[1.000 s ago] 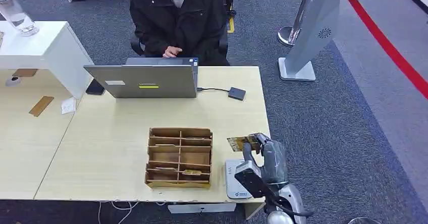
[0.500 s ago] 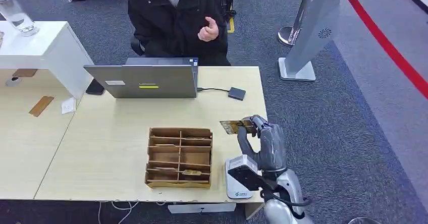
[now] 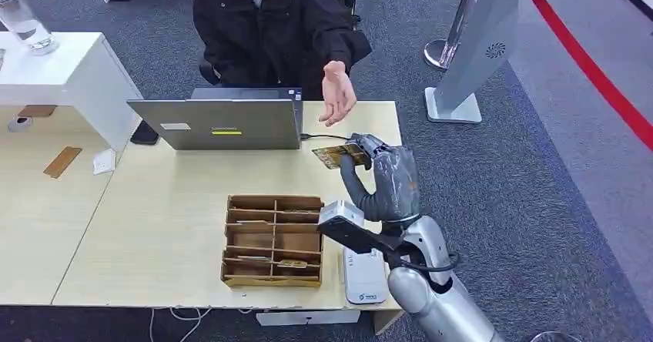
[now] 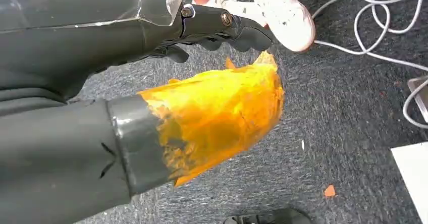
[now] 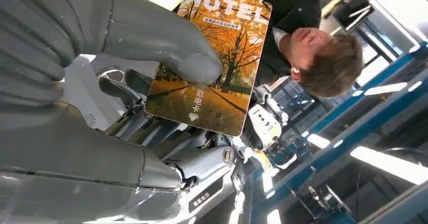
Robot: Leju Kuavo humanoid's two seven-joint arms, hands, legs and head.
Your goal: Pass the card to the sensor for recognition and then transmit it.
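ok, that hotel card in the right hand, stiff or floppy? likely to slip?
The card probably is stiff: it juts flat and unbent beyond the right hand. Its printed face looks glossy, so it could slide, since only the thumb and fingers pinch one part. It is thin, so likely light.

Light wood table (image 3: pixel 177 203): laptop (image 3: pixel 219 122) at far edge, small black box (image 3: pixel 360 142) cabled beside it toward far right corner. Wooden divider tray (image 3: pixel 273 240) near front edge, white sensor (image 3: pixel 363 275) just beside it at front right corner.
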